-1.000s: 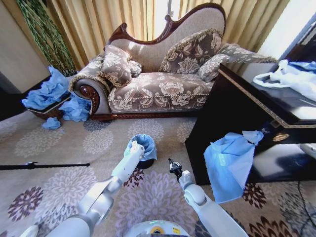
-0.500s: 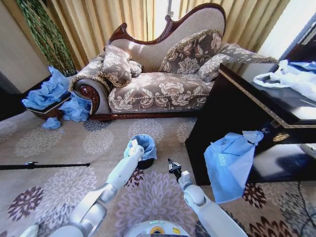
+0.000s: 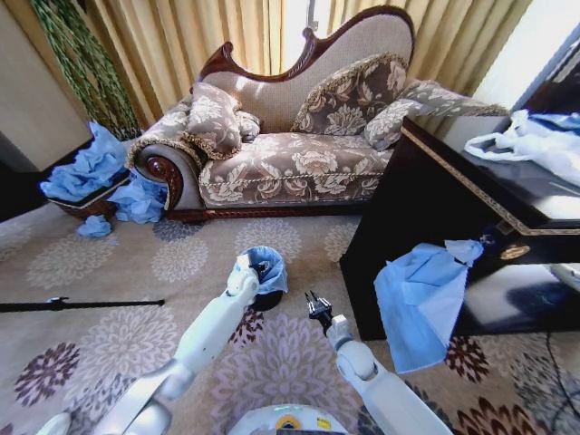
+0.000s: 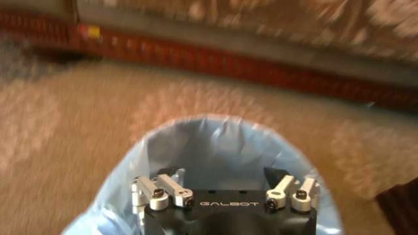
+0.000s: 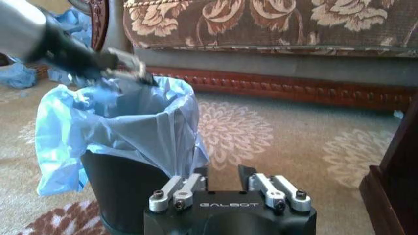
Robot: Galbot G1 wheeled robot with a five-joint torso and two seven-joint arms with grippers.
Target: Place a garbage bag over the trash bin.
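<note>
The left arm stretches toward 12 o'clock, its left gripper (image 3: 245,265) spread open. The right gripper (image 3: 314,304) hangs open at 1 o'clock.

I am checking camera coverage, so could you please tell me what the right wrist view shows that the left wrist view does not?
Right wrist view alone: the trash bin's black wall, the garbage bag's skirt hanging outside it, and the left tool at the rim. Left wrist view alone: the bag's open mouth seen from above. Both: the bag, the patterned carpet and the sofa's base.

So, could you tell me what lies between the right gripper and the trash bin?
Only bare patterned carpet, seen in the head view, separates the right gripper from the trash bin.
</note>
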